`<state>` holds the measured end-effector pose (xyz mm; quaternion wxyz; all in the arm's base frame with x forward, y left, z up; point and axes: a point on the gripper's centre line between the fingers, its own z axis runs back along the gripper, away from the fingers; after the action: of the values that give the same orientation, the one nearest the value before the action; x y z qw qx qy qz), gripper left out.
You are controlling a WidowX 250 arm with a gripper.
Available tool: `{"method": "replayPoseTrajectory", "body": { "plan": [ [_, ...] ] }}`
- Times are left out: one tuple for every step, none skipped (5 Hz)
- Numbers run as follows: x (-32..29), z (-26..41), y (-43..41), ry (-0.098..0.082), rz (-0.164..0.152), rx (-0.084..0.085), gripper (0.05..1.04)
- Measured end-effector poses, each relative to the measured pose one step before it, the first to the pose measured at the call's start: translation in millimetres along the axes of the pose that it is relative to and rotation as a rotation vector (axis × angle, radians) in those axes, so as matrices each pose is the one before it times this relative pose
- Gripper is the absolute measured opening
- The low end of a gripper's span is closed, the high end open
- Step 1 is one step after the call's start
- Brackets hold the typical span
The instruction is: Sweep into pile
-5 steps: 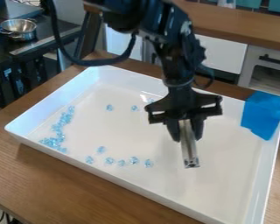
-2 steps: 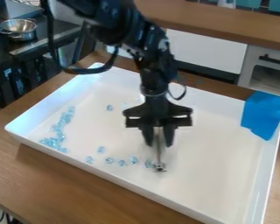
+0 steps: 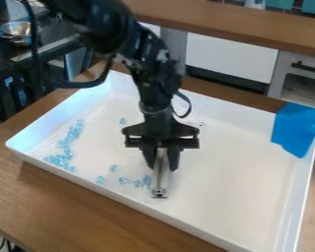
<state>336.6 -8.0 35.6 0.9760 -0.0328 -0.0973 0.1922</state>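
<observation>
Over the middle of the white tray, the black gripper hangs down, shut on a silvery metal bar. The bar's lower end is near the tray floor, right beside a few light-blue clear pieces. Farther left, a long curved cluster of the same pieces runs along the tray's left side. Several strays lie between, including one piece near the front wall and another toward the back, left of the gripper.
Blue cloth or tape covers the tray's right rear corner. The tray's raised walls surround the work area on a wooden table. A metal bowl stands on a dark surface at the upper left.
The gripper has moved left with the bar, from right of the loose pieces to their right end. The rightmost front pieces are now closer together or hidden by the bar.
</observation>
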Motion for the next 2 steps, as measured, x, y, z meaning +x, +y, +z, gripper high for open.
{"method": "replayPoseTrajectory", "body": {
  "plan": [
    [-2.82, 2.06, 18.64, 0.0062, -0.0294, 0.0100, 0.381],
    [-2.87, -0.50, 10.08, -0.0339, -0.0487, 0.0174, 0.381]
  ]
}}
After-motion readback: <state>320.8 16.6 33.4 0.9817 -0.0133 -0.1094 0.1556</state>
